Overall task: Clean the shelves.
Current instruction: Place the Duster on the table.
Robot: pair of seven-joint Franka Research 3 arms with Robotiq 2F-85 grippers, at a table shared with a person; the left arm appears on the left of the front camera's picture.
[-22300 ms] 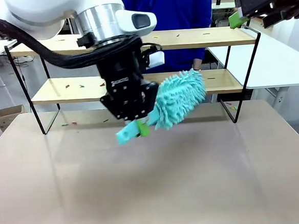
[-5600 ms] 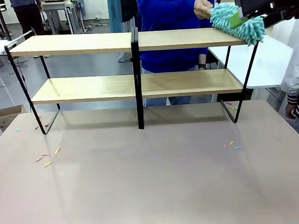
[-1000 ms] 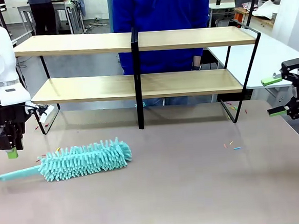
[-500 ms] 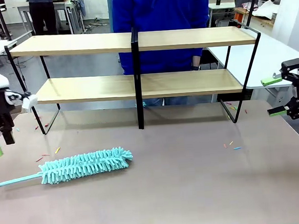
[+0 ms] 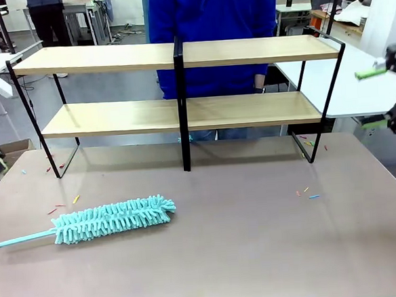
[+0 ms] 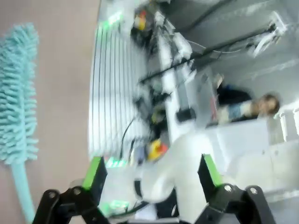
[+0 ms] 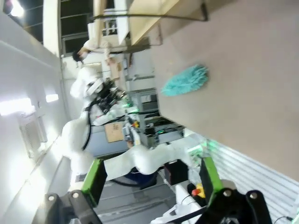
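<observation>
left gripper (image 6: pixel 149 175): pads apart, nothing between them; in the front view it sits at the far left edge of the table (image 5: pixel 260 253), raised and off to the side.
duster (image 5: pixel 111 219): teal, fluffy, lying flat on the table front-left. Long axis runs roughly left-right; thin handle points left toward the left arm's side, fluffy head toward centre.
nearer arm: judged to be the left one; the duster lies near it and well apart from the right gripper.
shelves (image 5: pixel 178 55): two-tier rack standing at the far side of the table, behind the duster; both boards look bare.
scraps (image 5: pixel 306 194): small coloured bits on the table, some front-left by the duster, some right of centre.
right gripper (image 7: pixel 149 179): pads apart, empty; raised at the far right.
writing: none readable.
</observation>
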